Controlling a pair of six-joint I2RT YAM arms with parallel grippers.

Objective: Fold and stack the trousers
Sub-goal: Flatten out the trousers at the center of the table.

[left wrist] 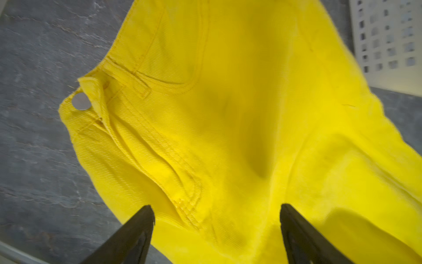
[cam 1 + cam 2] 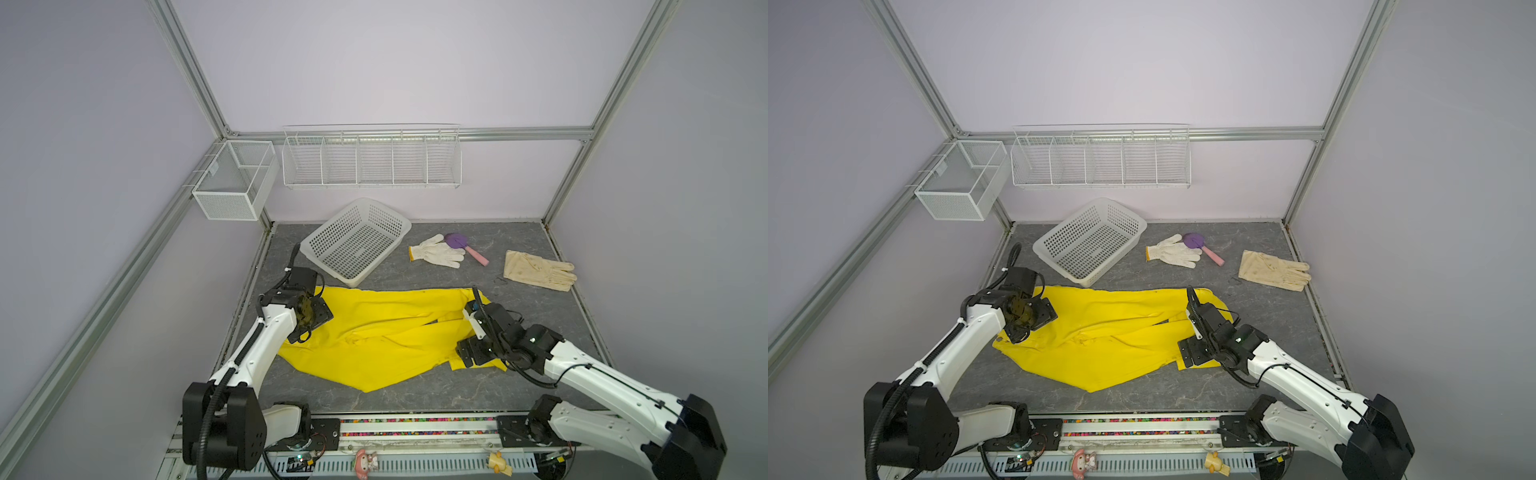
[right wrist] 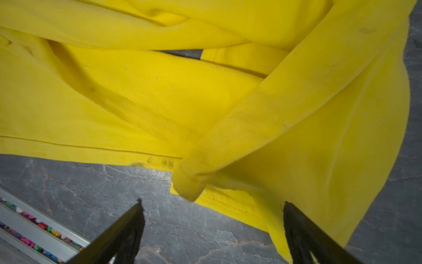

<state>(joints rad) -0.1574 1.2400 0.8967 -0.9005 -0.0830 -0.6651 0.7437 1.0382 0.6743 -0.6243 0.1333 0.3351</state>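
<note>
Trousers [image 2: 374,332] lie mid-tabletop [image 2: 457,390], long axis running nine to three o'clock. The waistband at nine sits beneath the open, empty left claw [image 1: 217,210], and the leg hems at three beneath the open, empty right claw [image 3: 212,203].

trousers [image 2: 382,332] flat across mid-table [image 2: 415,395], waistband end left, leg hems right, legs overlapping. left gripper [image 1: 217,206] over the waistband end, right gripper [image 3: 212,203] over the hems at the cloth's near-right corner. plastic basket [image 2: 305,245] behind the trousers, left of centre, its near corner at the cloth's far edge. knit glove [image 2: 436,251] right of the basket, small paddle [image 2: 457,241] touching its fingers on the far side. leather-like glove [image 2: 538,270] further right, near the table's right edge, apart from the trousers. wire divider rack [image 2: 372,160] on the back wall above the basket; mesh bin [image 2: 232,183] on the left rail beside it
</note>
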